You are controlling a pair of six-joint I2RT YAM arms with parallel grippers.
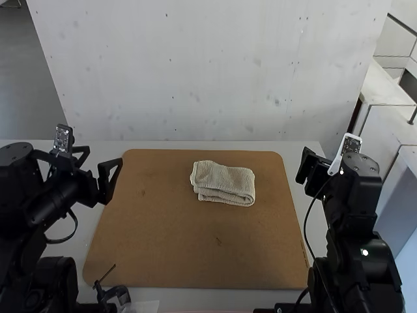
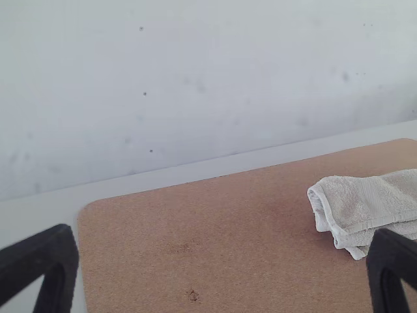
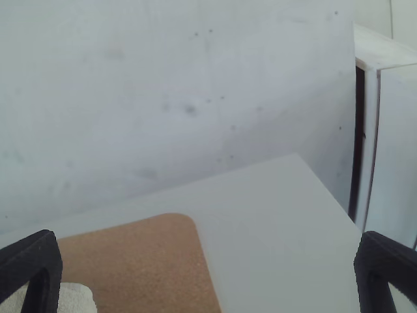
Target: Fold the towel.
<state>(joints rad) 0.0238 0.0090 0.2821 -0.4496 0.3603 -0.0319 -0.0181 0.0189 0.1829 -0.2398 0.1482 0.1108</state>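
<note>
I find the towel point(image 1: 225, 182) folded into a compact, layered bundle, slightly askew, with its stacked layers showing along the near side. I place it on the brown board point(image 1: 189, 254), past the middle toward the far edge and a little right of centre. In the left wrist view I note a hemmed edge and corner slightly offset from the layers beneath.

I record the left gripper point(image 1: 99, 163) near the board's left edge, well apart from the towel. Its two fingers stand wide apart, with nothing between them.

I record the right gripper point(image 1: 309, 167) beyond the board's right edge, likewise clear of the cloth; its fingers are widely spread and grasp nothing.

The board lies flat on the pale worktop point(image 1: 208, 297), its corners rounded.
</note>
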